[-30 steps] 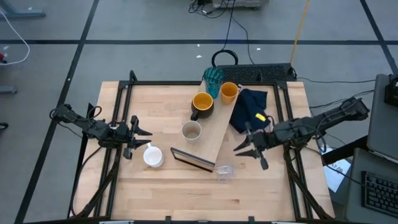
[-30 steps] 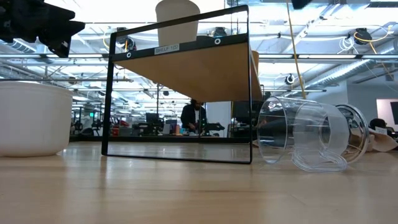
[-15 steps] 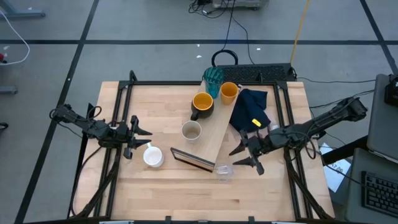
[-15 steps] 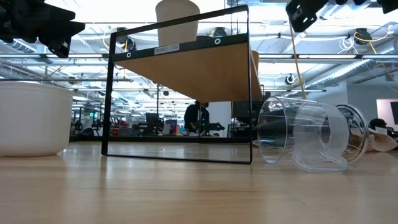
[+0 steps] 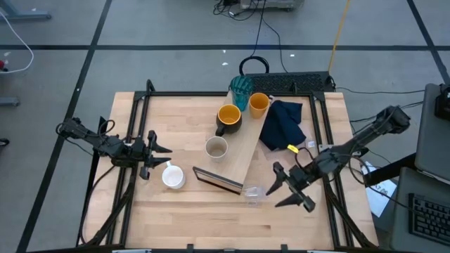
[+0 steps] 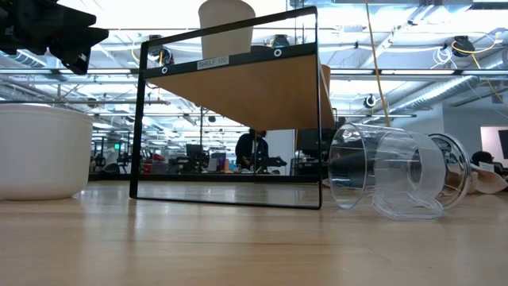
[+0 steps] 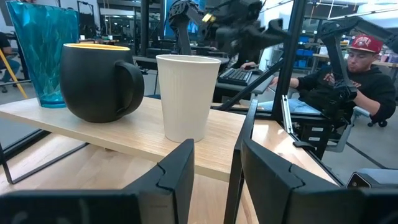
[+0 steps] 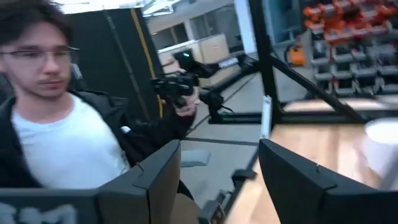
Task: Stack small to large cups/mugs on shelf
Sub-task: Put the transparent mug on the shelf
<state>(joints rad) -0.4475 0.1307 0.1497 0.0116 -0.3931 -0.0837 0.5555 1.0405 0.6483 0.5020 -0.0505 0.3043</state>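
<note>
Hovering spread apart just beside the toppled clear glass [image 5: 254, 192], my right hand [image 5: 285, 192] holds nothing; my left hand [image 5: 156, 157], fingers apart, waits near the white mug [image 5: 173, 177].

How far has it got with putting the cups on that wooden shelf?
Four stand on the shelf: the teal tumbler, orange cup, dark mug and beige cup. The right gripper, open, is beside the clear glass lying on the table. The white mug waits by the open left gripper.
</note>
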